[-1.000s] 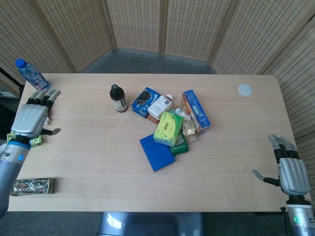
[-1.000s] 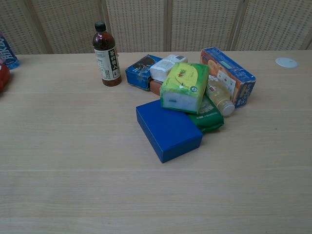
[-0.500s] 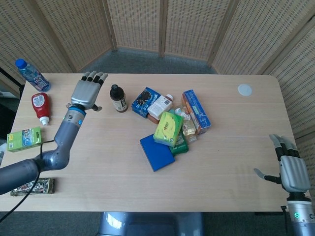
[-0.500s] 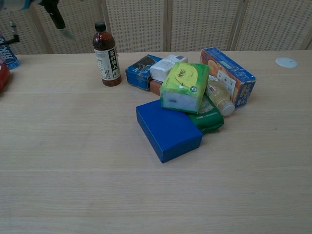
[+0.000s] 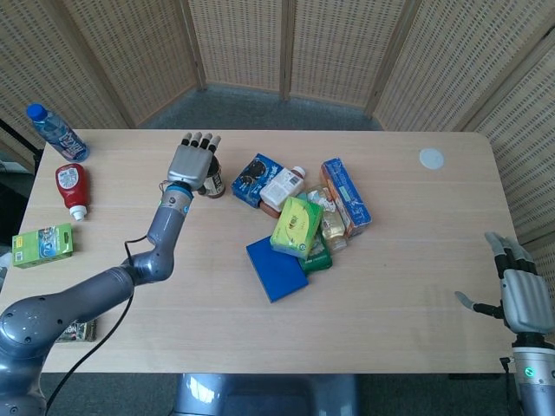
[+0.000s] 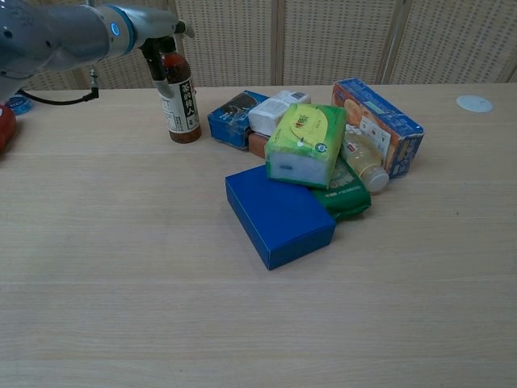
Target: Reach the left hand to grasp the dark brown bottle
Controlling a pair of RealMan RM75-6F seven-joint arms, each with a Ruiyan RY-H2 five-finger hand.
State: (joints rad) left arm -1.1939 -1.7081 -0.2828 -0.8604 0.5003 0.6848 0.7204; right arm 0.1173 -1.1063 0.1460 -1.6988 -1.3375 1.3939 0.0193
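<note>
The dark brown bottle point(image 6: 179, 100) stands upright at the back of the table, left of a pile of boxes. In the head view only the lower part of the bottle point(image 5: 214, 183) shows, because my left hand point(image 5: 192, 159) covers its top. The fingers are stretched out and apart, not wrapped round the bottle. From the chest camera the left hand point(image 6: 158, 47) sits against the bottle's neck on its left side. My right hand point(image 5: 521, 300) hangs off the table's near right edge, fingers spread and empty.
Right of the bottle lies a pile: a dark blue snack box point(image 5: 253, 178), a green tissue pack point(image 5: 297, 227), a flat blue box point(image 5: 276, 269), an orange and blue carton point(image 5: 347, 196). A water bottle point(image 5: 56, 133), red bottle point(image 5: 70, 188) and green carton point(image 5: 42, 245) sit far left.
My left hand has swept from the table's left edge rightward to the dark brown bottle, now over its top. The right hand has drifted slightly forward and to the right.
</note>
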